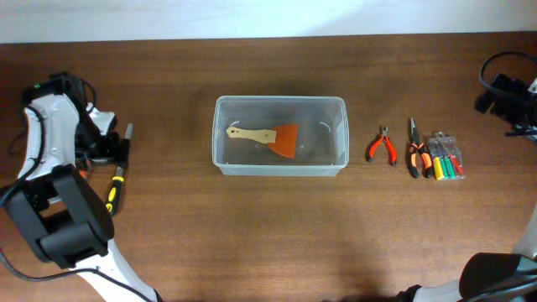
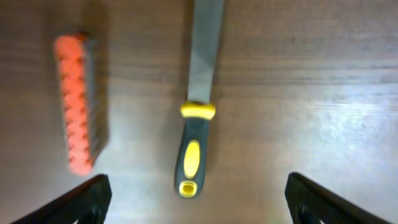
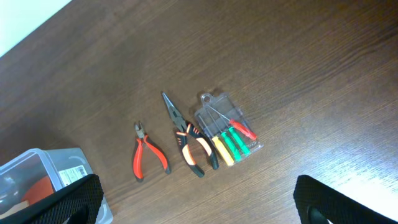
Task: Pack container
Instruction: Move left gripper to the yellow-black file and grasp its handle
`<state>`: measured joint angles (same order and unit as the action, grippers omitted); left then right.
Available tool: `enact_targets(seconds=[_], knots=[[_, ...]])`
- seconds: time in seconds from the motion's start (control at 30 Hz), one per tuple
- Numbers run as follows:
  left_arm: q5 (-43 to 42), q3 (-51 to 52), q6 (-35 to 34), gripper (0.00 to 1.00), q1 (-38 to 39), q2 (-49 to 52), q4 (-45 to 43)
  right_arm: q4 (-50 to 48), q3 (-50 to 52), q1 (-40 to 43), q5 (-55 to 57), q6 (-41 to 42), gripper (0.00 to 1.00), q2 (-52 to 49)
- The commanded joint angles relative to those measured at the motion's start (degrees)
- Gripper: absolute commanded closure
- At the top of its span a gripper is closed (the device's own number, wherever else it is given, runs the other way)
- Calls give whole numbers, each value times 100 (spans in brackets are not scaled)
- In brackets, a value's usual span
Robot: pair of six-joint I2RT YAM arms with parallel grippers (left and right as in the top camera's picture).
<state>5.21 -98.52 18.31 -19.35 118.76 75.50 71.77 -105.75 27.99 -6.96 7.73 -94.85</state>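
The clear container (image 1: 280, 170) stands mid-table. An orange scraper with a wooden handle (image 1: 273, 137) lies inside it. My left gripper (image 2: 196, 208) is open and empty. It hangs over a file with a grey-and-yellow handle (image 2: 194, 149), which lies between the fingers, apart from them. In the overhead view the left gripper (image 1: 113, 151) is at the far left. My right gripper (image 3: 199, 208) is open and empty, high above the tools at the right. It sits at the far right edge in the overhead view (image 1: 503, 94). A corner of the container (image 3: 46, 171) shows in the right wrist view.
Red cutters (image 1: 383, 146), orange-black long-nose pliers (image 1: 416, 153) and a small clear case of coloured screwdrivers (image 1: 446, 156) lie right of the container. An orange ribbed block (image 2: 78, 106) lies left of the file.
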Motion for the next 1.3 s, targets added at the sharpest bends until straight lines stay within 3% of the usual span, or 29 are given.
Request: enact_targets(seconds=[0.0,0.1,0.13,0.23,0.77,1.07,1.27], knots=[[-138,614,195,11,7,26,-476,-13,-28,15,-4,28,2,-4],[-131,1097,195,11,4,26,-896,-13,-28,15,-4,31,1,-4],[-85,1250,195,18,2,26,-1036,-13,-28,15,-4,28,1,-4],[-26,1591,199,23,-44,26,-1377,-13,-28,15,-4,28,2,-4],[-33,1987,372,27,-256,37,-2184,-13,-28,15,-4,28,1,-4],[-52,2142,367,52,-256,37,-2232,-13,-28,15,-4,28,2,-4],[-48,2337,369,56,-258,37,-2240,-13,-28,15,-4,28,2,-4]])
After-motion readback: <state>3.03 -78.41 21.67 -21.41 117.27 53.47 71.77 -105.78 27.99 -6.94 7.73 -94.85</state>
